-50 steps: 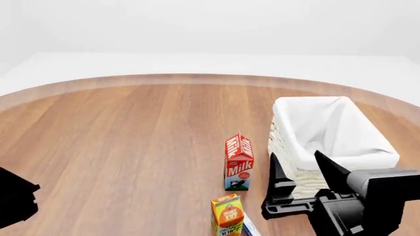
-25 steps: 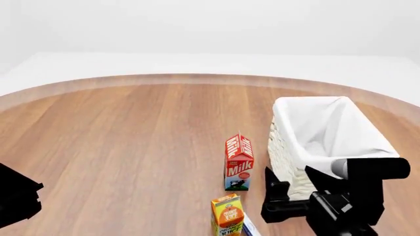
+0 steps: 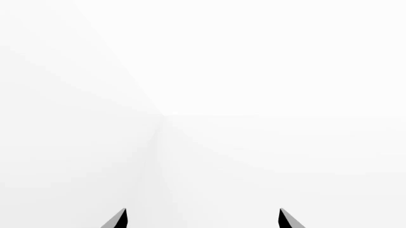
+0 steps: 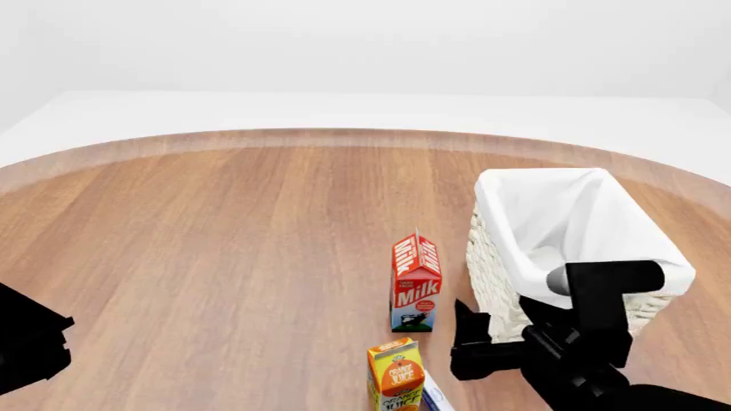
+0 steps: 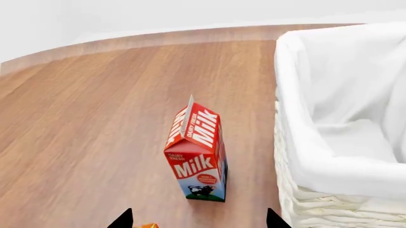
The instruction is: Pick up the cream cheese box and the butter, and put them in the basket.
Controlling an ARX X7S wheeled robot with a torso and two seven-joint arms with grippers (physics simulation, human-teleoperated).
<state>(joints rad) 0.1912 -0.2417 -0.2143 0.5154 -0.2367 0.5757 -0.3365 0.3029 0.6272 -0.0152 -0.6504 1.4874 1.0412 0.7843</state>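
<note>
Because the right gripper hangs above the table in front of the basket, to the right of the milk carton, with its fingers spread apart and nothing between them, the nearest risk is a knock: a careless swing sideways would likely tip the tall milk carton or shove the basket across the table. The orange juice carton stands at the table's near edge, just in front of the milk carton, and could be toppled the same way. A sliver of white and blue beside the juice carton's base may be the cream cheese box, though too little shows to be sure; reaching for it means working close around both cartons. The butter is not visible in any view, so it cannot be placed.

The right wrist view shows the milk carton's printed face and the empty liner inside the basket, which the head view gives only obliquely. The left wrist view shows only blank white beyond the parted fingertips of the left gripper, which carries nothing. The head view alone shows most of the juice carton.
</note>
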